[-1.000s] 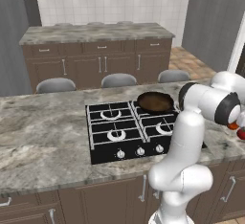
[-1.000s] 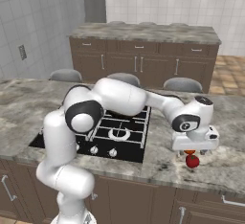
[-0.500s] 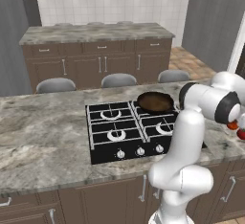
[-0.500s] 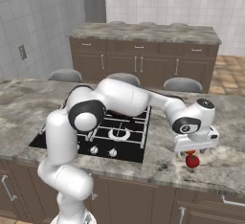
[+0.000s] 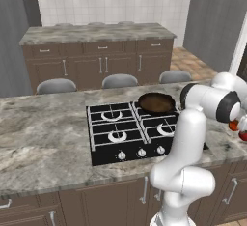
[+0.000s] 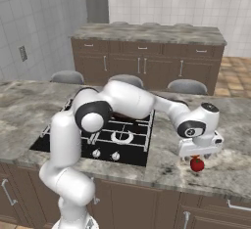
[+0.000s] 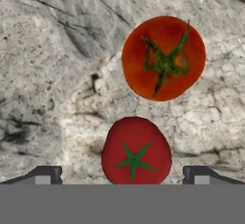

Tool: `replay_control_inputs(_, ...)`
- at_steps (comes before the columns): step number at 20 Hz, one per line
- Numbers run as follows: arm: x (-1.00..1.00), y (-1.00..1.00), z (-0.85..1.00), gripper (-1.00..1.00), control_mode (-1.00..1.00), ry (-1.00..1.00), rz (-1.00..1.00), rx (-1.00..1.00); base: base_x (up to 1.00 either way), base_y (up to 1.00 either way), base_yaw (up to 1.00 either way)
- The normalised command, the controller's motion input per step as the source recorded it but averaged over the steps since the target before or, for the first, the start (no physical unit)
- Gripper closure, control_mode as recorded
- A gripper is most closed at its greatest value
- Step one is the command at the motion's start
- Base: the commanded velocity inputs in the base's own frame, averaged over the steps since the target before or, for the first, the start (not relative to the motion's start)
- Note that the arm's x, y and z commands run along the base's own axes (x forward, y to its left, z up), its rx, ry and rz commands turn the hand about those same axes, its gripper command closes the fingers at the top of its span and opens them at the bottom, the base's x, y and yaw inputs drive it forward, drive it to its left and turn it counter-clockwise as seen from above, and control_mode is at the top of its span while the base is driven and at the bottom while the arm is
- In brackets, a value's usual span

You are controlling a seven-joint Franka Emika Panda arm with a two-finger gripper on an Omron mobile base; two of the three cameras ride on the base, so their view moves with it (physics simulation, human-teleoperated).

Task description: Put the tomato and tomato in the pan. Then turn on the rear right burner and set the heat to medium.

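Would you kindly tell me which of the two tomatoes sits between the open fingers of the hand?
The deeper red tomato, centred between the fingertips; the paler orange-red tomato lies beyond it on the counter.

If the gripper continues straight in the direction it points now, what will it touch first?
Most likely the darker red round tomato, which lies between the open gripper fingertips on the grey marbled stone counter. The larger orange-red tomato lies beside it, off the line. Depth is hard to judge.

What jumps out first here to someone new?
Two tomatoes on the marble counter right of the stove: a red one between the open gripper fingertips, an orange-red one just beyond. The white arm stretches across the cooktop; the pan sits on the rear right burner.
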Motion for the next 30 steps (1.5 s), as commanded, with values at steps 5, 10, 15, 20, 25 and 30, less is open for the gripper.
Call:
replay_control_inputs(5,0.00,0.00,-0.31,-1.00,-1.00,0.02,0.00,0.00,0.00,0.00,0.00)
replay_control_inputs(10,0.00,0.00,-0.27,-1.00,-1.00,0.00,0.00,0.00,0.00,0.00,0.00)
replay_control_inputs(15,0.00,0.00,-0.25,-1.00,-1.00,0.00,0.00,0.00,0.00,0.00,0.00)
replay_control_inputs(20,0.00,0.00,-0.33,-1.00,-1.00,0.00,0.00,0.00,0.00,0.00,0.00)
replay_control_inputs(25,0.00,0.00,-0.21,-1.00,-1.00,0.01,0.00,0.00,0.00,0.00,0.00)
replay_control_inputs(30,0.00,0.00,0.00,1.00,-1.00,0.00,0.00,0.00,0.00,0.00,0.00)
